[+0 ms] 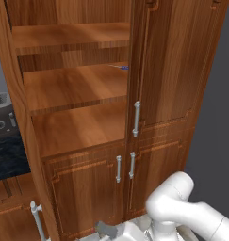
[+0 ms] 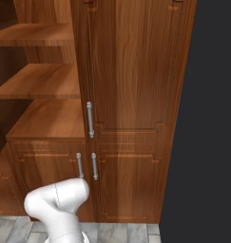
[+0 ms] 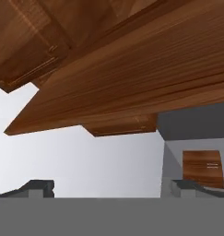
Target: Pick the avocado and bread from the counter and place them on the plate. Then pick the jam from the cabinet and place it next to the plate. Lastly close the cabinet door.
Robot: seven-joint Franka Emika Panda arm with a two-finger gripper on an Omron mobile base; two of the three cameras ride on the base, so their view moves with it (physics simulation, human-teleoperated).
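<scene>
Cabinet (image 1: 73, 89) fills the left base view: a tall reddish-brown unit whose left half stands open, showing 3 plain wooden shelves. A small blue object (image 1: 121, 68) peeks out at the back right of the middle shelf, too little of it visible to name. Right of the shelves a tall panel, the cabinet door (image 1: 172, 61), carries a vertical silver bar handle (image 1: 136, 119). Beneath are 2 small lower doors (image 1: 83, 188), each with a short metal bar handle near their shared seam. At the left edge a strip of the black marble counter (image 1: 7, 157) sits beside the cabinet, with a grey appliance (image 1: 0, 115) above it. The white arm (image 1: 182, 207) rises at the lower right.

From the right base view the same shelves sit on the left, the tall door panel and its handle at centre, and dark grey wall (image 2: 207, 118) to the right. The arm's white elbow shows at the bottom left.

Seen from the hand view, tilted wooden boards cross the upper part over pale background. The gripper (image 3: 113, 186) shows 2 dark tips far apart at the bottom corners, spread wide with nothing between them.
</scene>
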